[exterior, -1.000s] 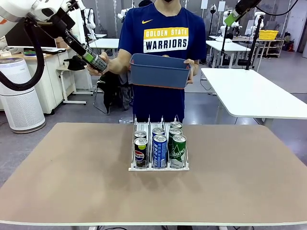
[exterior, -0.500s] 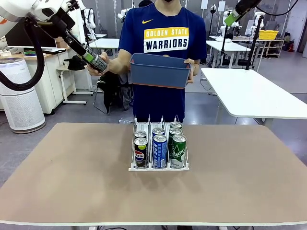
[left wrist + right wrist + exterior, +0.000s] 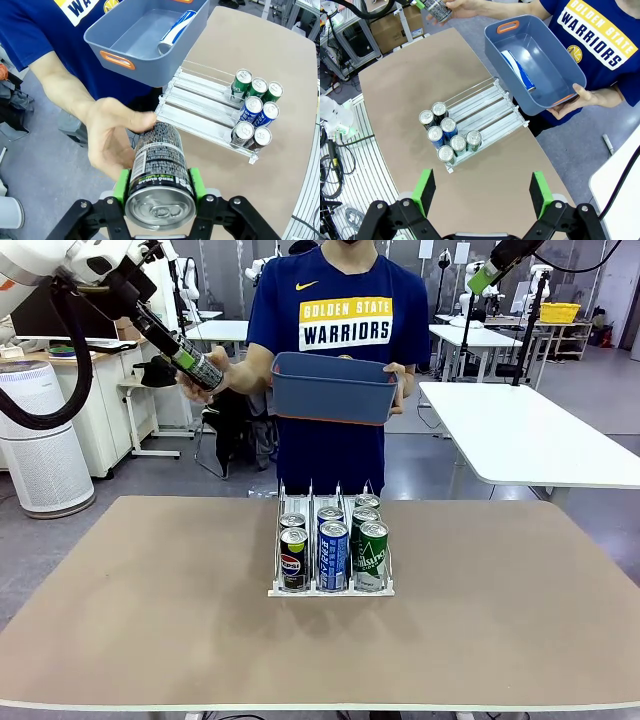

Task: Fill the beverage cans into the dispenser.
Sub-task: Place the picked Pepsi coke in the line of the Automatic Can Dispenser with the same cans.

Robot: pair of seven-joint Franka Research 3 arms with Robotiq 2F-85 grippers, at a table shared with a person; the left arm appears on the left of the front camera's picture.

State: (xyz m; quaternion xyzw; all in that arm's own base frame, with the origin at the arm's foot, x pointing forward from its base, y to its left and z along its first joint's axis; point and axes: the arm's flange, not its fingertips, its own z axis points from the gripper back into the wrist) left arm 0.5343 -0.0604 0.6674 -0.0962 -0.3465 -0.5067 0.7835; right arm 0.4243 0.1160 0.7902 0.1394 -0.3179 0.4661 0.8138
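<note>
**Can held in the air, seven racked on the tan table**

The left gripper's (image 3: 159,186) green pads (image 3: 121,187) clamp a dark can (image 3: 160,162) by its sides near the silver top. It is held high over the floor, off the table's far left corner. A person's hand (image 3: 112,137) cups the can's far end, thumb on it. In the front view this gripper (image 3: 183,353) holds the can (image 3: 202,370) tilted, just left of the bin (image 3: 335,390).

The right gripper (image 3: 482,192) hangs high above the table with its fingers spread wide and nothing between them.

The person holds the blue-grey bin (image 3: 535,107) at chest height beyond the far edge. Their other hand (image 3: 590,97) grips its end, and one blue can (image 3: 517,70) lies on its floor.

The dispenser (image 3: 330,590) stands near the middle of the table (image 3: 150,630). Seven cans (image 3: 333,554) are crowded at its front lip:
- two black in the left lane
- two blue in the middle lane
- three green in the right lane

The rear of the lanes (image 3: 485,107) is bare.

The tabletop is matt tan with rounded corners, and nothing but the rack is on it. Around it is a grey floor. A white table (image 3: 520,430) stands to the right, a white cylindrical appliance (image 3: 40,440) to the left, and a yellow crate (image 3: 560,312) far back.
</note>
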